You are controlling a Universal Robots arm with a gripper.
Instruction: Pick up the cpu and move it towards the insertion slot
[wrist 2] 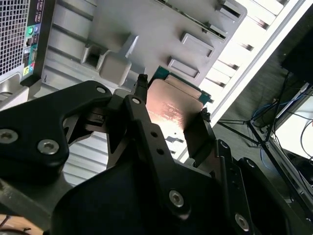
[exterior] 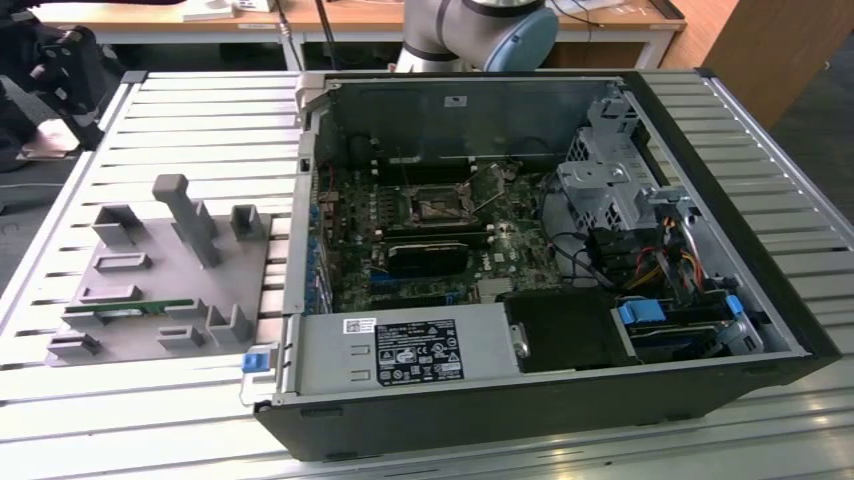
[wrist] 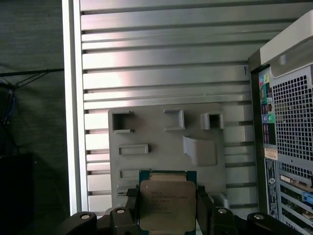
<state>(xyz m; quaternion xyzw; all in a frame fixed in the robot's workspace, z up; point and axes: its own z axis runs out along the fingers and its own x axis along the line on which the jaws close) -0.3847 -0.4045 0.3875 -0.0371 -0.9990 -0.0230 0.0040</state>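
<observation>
My hand (wrist: 167, 211) clamped on cpu (wrist: 167, 199), fingers (wrist: 132, 208) on two opposite edges. Chip held flat; square, so no long axis. Cpu over grey fixture tray (wrist: 159, 147) on slatted worktop (wrist: 161, 73); lifted clear or not, cannot tell. Insertion slot (exterior: 438, 205) lies to exterior view's right of tray, inside open computer case (exterior: 534, 410). Case side wall stands between. Open room above slot; drive cage (exterior: 607, 185) crowds further right.

Bright, even light; a warm glare washes over the cpu (wrist 2: 173, 107).
</observation>
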